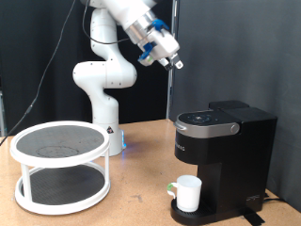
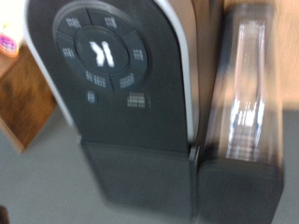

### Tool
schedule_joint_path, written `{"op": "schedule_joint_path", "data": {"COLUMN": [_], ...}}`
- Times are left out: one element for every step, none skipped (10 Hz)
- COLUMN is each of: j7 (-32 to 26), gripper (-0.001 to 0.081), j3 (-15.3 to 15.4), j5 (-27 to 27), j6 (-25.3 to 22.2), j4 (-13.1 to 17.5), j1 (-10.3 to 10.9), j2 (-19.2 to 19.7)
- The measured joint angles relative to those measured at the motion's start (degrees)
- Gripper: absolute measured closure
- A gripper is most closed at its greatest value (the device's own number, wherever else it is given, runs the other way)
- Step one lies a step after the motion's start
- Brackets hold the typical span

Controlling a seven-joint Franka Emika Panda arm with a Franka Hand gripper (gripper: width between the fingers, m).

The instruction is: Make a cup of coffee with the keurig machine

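The black keurig machine (image 1: pixel 224 160) stands at the exterior view's right on the wooden table, its silver-trimmed lid down. The white cup (image 1: pixel 188 193) with a green-tinged handle sits on the machine's round drip base, under the spout. My gripper (image 1: pixel 176 64) hangs in the air above and to the left of the machine, well clear of it; nothing shows between its fingers. The wrist view looks down on the machine's lid with its ring of buttons (image 2: pixel 101 53) and the clear water tank (image 2: pixel 246 89) beside it. The gripper's fingers do not show in the wrist view.
A white two-tier round rack (image 1: pixel 61 162) with dark mesh shelves stands at the exterior view's left. The robot's white base (image 1: pixel 103 94) rises behind it. A black curtain forms the background. Bare wooden table lies between the rack and the machine.
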Motion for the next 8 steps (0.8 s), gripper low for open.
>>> {"op": "schedule_joint_path", "data": {"j7": [2.0, 2.8, 2.6, 1.8, 1.2, 1.8, 3.3, 3.6], "gripper": [0.0072, 0.0072, 0.0072, 0.0072, 0.0072, 0.0072, 0.0072, 0.0072], "j3": [1.5, 1.9, 1.9, 2.0, 2.7, 4.3, 6.0, 7.2], "j5": [-2.6, -3.5, -3.3, -4.7, -8.6, -14.0, -18.1, -20.4], "j6": [0.0, -0.1, 0.0, -0.1, 0.1, 0.4, -0.1, -2.6], "j4": [2.3, 4.2, 4.0, 4.0, 4.5, 5.5, 7.4, 10.2], "j1": [-0.2, -0.6, -0.5, -0.5, -0.6, -1.0, -1.3, -1.2], "j2": [1.1, 3.4, 3.3, 3.3, 3.4, 3.7, 4.5, 6.2]}}
